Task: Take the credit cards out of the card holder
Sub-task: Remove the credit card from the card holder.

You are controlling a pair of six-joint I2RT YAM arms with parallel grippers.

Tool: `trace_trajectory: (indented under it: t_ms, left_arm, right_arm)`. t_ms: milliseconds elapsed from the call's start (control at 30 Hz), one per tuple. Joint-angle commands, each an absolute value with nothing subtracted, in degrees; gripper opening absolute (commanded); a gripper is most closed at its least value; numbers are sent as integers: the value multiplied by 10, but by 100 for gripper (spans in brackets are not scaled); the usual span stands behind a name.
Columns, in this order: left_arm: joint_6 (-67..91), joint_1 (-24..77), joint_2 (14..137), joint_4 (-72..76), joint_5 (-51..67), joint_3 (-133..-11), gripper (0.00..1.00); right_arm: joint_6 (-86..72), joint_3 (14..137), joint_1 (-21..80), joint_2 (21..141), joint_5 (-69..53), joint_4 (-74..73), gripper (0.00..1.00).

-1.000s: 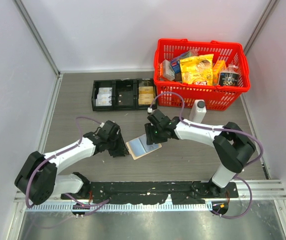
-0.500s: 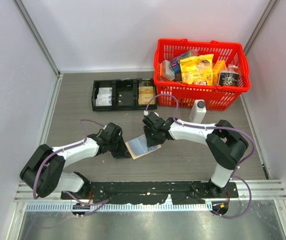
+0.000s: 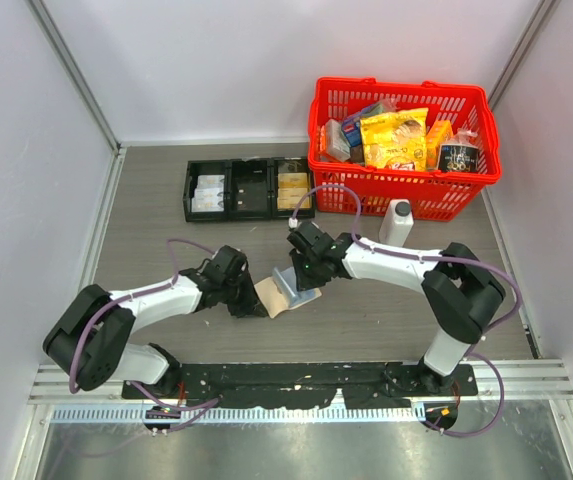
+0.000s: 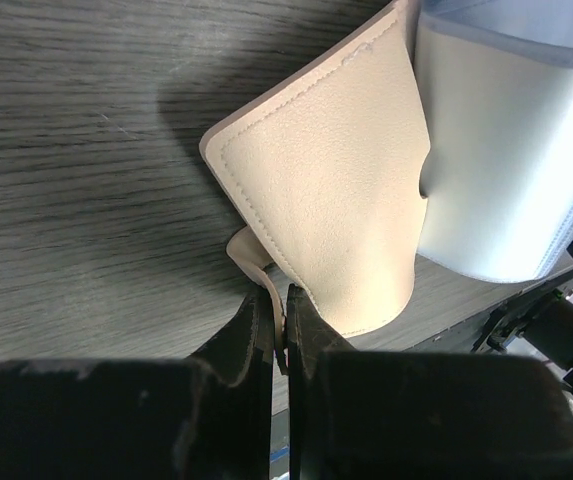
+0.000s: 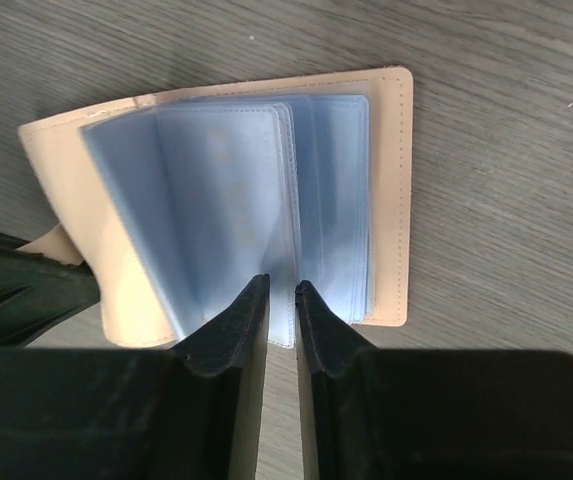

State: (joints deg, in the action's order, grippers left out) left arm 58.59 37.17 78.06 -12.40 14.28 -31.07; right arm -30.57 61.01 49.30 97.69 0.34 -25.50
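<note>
1. Two arms reach inward, low over the bench (image 3: 146, 240). Their forearms are near level, and they meet at the card holder (image 3: 278, 296), which lies mid-bench ahead of the bases.
2. Top view: the left fingers (image 3: 250, 303) are at the holder's left edge. The right fingers (image 3: 302, 274) are on its far right side, with the wrist tipped down.
3. Left wrist view only: the left fingers (image 4: 256, 335) are clenched on the tan snap tab (image 4: 248, 252), and the tan cover (image 4: 336, 200) curls up off the bench.
4. Right wrist view only: the holder is open with its pale blue sleeves (image 5: 231, 180) fanned. The right fingers (image 5: 246, 320) are slightly apart at one sleeve's edge.
5. Whether credit cards sit inside the sleeves: cannot tell.
</note>
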Motion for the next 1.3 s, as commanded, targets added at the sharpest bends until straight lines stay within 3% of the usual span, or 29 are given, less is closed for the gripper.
trace_trajectory:
  t_ms: [0, 467, 767, 900, 1133, 1267]
  left_arm:
    - [590, 379, 796, -103, 140, -301, 0]
    - [589, 380, 744, -151, 108, -292, 4]
    - [585, 380, 642, -250, 42, -302, 13]
    - [585, 381, 611, -266, 29, -309, 18]
    - [585, 380, 623, -278, 5, -318, 20]
    - [596, 381, 642, -252, -12, -308, 20]
  right_arm:
    - [-320, 635, 501, 932, -44, -222, 21]
    - [-302, 644, 522, 928, -101, -206, 28]
    - [-316, 650, 520, 957, 123, -293, 29]
    - [-312, 650, 508, 969, 140, -307, 30]
    - [-278, 632, 548, 938, 61, -202, 58]
    - [-271, 651, 578, 964, 72, -187, 65]
